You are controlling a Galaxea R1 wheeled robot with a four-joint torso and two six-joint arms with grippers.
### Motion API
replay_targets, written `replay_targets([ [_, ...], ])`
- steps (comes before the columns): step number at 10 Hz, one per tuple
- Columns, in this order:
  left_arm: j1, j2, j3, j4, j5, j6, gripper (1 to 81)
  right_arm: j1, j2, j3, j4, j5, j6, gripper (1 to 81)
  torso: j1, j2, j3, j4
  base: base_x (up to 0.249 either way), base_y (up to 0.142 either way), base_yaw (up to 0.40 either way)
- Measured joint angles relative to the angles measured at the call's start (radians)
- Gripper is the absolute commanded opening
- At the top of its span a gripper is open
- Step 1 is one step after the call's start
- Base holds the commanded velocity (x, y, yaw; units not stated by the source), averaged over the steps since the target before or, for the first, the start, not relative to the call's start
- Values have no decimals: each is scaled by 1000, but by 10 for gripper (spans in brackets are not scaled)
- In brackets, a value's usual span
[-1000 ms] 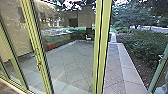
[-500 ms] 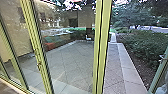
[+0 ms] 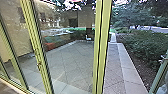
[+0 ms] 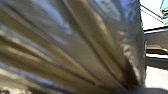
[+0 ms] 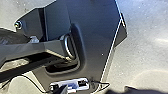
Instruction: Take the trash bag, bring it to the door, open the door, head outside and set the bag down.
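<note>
1. Head view: we face a wall of glass held in yellow-green posts. One post stands near the middle, a dark line running down it; another, to its left, leans and carries a small fitting partway down.
2. Beyond these we see the patio, paved with crossing diagonal joints. Reflections lie over the glass left of the middle post, with red and teal patches too blurred to name. A small white object sits at the far end of the paving.
3. Right of the middle post, a pale border runs along the paving, with dark soil just beside it, then a hedge and trees farther back.
4. Near the right edge, a slanted grey-green frame stands in front of the soil and hedge. We cannot tell whether it belongs to a door.
5. Left wrist view: the trash bag is right up close to the camera, glossy, brown and grey with bluish highlights, its long folds drawing together toward one point. We cannot tell whether the left jaws are clenched on it.
6. Right wrist view: we see our own dark plate and jointed bar over a pale, speckled floor. We cannot tell how the right jaws stand.
</note>
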Motion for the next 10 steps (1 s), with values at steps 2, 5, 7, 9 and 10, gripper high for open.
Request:
replay_targets([
  [2,0,0,0,2,2,2,10,4,0,-10,0,0,0,811,0,0,0,0,0,0,0],
  [5,0,0,0,4,2,2,10,11,1,-14,-2,1,0,811,0,0,0,0,0,0,-144],
  [7,0,0,0,4,3,2,10,12,2,-14,-3,1,0,811,0,0,0,0,0,0,-196],
  [9,3,5,0,5,8,2,10,17,14,-23,-6,4,0,811,0,0,0,0,0,0,-204],
  [10,-6,5,0,6,8,2,10,10,27,-25,-7,1,0,811,0,0,0,0,0,0,-213],
])
